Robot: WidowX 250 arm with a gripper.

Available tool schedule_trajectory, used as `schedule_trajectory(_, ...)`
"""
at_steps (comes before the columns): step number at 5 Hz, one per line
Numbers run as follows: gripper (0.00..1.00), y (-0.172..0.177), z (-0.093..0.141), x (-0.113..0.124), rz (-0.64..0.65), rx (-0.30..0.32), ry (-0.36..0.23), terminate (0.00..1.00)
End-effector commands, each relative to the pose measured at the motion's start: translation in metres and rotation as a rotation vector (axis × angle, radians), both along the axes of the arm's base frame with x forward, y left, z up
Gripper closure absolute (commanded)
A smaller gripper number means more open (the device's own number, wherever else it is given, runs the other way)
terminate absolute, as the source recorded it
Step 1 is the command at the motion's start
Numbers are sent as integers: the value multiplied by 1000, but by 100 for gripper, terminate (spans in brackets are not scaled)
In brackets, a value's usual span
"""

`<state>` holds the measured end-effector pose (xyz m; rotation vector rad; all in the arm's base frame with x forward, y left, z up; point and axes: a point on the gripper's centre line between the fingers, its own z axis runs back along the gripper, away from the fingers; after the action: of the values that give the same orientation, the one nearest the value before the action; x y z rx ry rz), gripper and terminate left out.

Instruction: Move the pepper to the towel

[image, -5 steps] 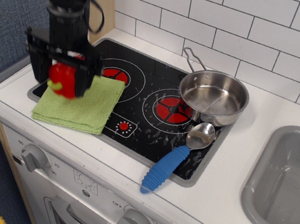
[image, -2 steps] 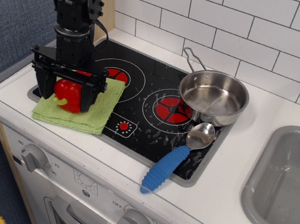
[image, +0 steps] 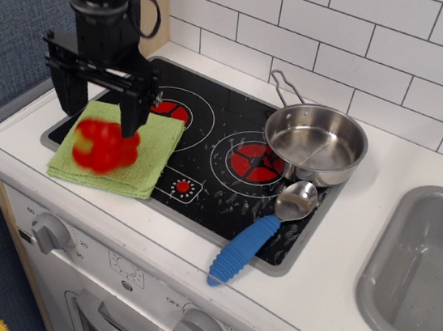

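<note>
One blurred red pepper (image: 105, 147) on the green towel (image: 137, 158), pincer (image: 99, 101) above it spread wide, holding nothing.

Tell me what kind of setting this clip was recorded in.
Most likely a toy play kitchen: a black stovetop with printed red burners, plastic control knobs on the front, a grey sink and white tiled wall.

We observed the pepper (image: 105, 147), red and glossy, motion-blurred, over the front half of the towel (image: 149, 156); contact could not be resolved. The towel was light green, folded square, flat on the stove's left side, its front edge near the counter rim.
</note>
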<state>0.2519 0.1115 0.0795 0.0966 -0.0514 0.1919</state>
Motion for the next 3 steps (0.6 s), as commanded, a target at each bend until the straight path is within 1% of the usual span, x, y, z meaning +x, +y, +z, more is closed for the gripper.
schedule_trajectory(1,0,-1,6,6,-41,8,-6,0)
schedule_trajectory(2,0,-7,5,11,-131,3,-12,0)
schedule_trajectory(3,0,-7,5,11,-131,3,-12,0)
